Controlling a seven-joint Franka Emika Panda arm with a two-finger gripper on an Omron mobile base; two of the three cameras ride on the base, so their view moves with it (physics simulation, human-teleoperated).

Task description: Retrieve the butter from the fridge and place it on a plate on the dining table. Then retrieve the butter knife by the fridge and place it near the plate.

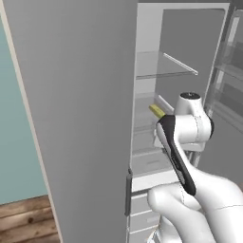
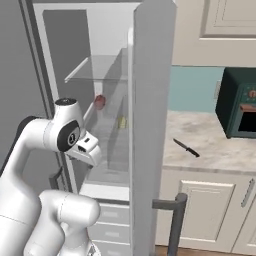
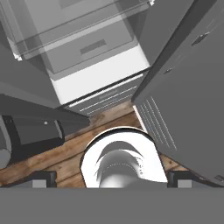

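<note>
Step judged: reach into open fridge (image 1: 76, 118) for butter (image 1: 157, 111).
Butter lay on middle shelf (image 1: 147, 124), behind arm's wrist.
Fingers (image 3: 39, 178) stood fully apart, empty, aimed down at floor.
Advice: raise hand, level it with shelf, straddle stick's narrow sides, avoid door (image 2: 150, 125).
Butter knife (image 2: 186, 147) lay on counter (image 2: 210, 145) beside fridge.

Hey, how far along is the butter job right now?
Done: the fridge doors stand open. In hand: nothing; the arm is at the opening with its claw open and pointing down at the floor. Left: the butter sits on a shelf inside, and the knife lies on the counter beside the fridge. Both must go to the table.
</note>
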